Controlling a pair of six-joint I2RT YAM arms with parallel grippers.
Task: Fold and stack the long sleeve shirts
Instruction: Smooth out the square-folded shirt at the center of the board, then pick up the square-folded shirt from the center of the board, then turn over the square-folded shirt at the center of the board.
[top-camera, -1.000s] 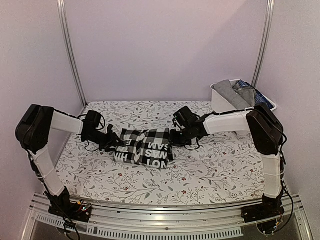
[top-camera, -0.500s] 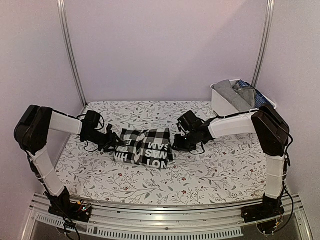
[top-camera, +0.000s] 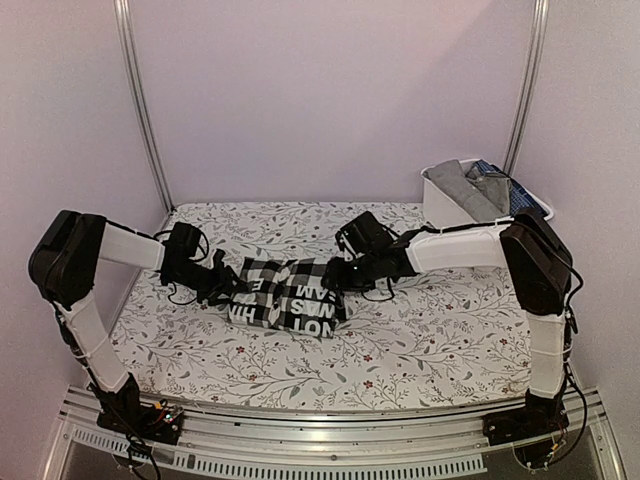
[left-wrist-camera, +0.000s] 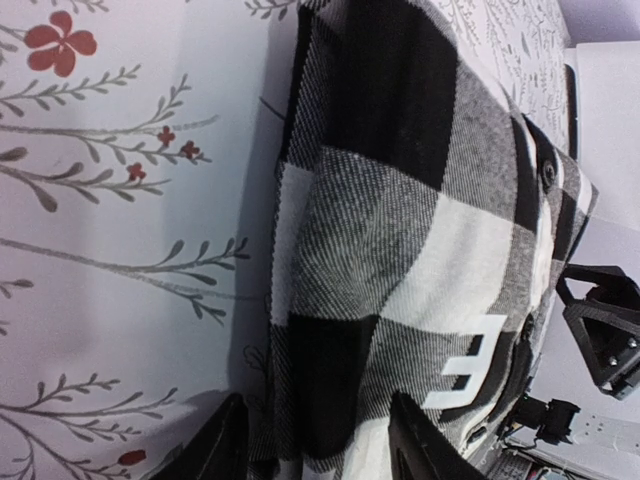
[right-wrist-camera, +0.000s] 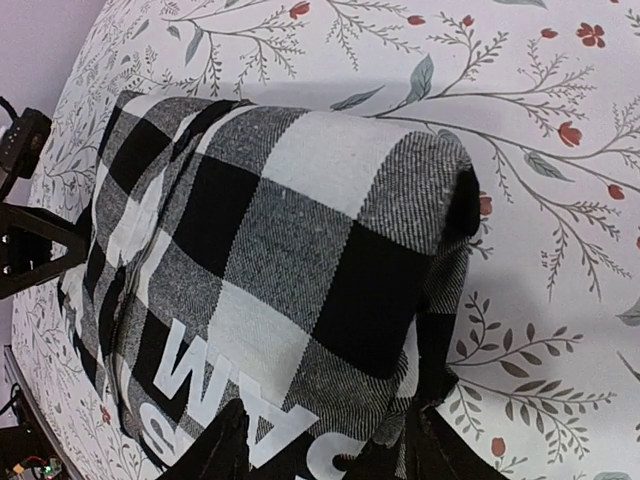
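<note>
A black-and-white check long sleeve shirt (top-camera: 290, 295) with white letters lies folded in a thick bundle on the floral table cover. My left gripper (top-camera: 228, 287) sits at its left end. In the left wrist view the fingers (left-wrist-camera: 215, 448) stand apart with the shirt's edge (left-wrist-camera: 400, 200) lying loose between them. My right gripper (top-camera: 335, 275) is at the shirt's right end. In the right wrist view its fingers (right-wrist-camera: 440, 455) are spread over the folded corner (right-wrist-camera: 280, 230), one tip touching the cloth. Both grippers are open.
A white bin (top-camera: 438, 200) stands at the back right corner and holds a grey shirt (top-camera: 468, 185) and a dark blue patterned one (top-camera: 503, 180). The floral cover (top-camera: 400, 340) spans the table. Metal posts rise at both back corners.
My right gripper opened from shut, drew back to the right, then came in again at the shirt's right end. The left gripper opened slightly. The shirt stayed put.
</note>
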